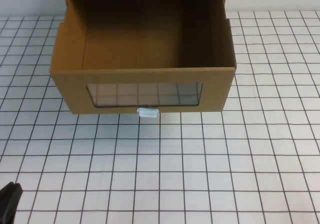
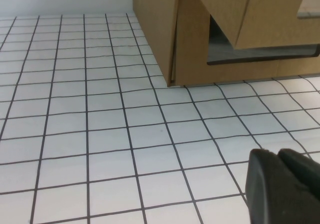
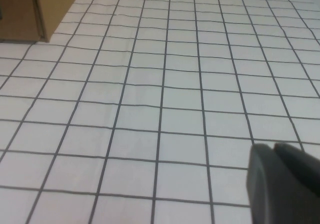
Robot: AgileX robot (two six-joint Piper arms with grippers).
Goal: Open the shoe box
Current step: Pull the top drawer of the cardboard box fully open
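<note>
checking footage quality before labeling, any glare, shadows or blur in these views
high view: even light, shoe box interior shadowed, its window showing a dim grid, left gripper dark at the near left edge of the table; left wrist view: box crisp, left gripper soft, close to the lens; right wrist view: no glare, right gripper blurred above the table, clear of the box

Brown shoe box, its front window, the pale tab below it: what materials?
Brown shoe box: matte cardboard, raw cut edges. Rectangular front window: probably clear glossy plastic film, grid lines show in it. Small pale blue tab: likely plastic, too small to confirm. Left gripper, right gripper: shut, low over white gridded table, away from box.
</note>
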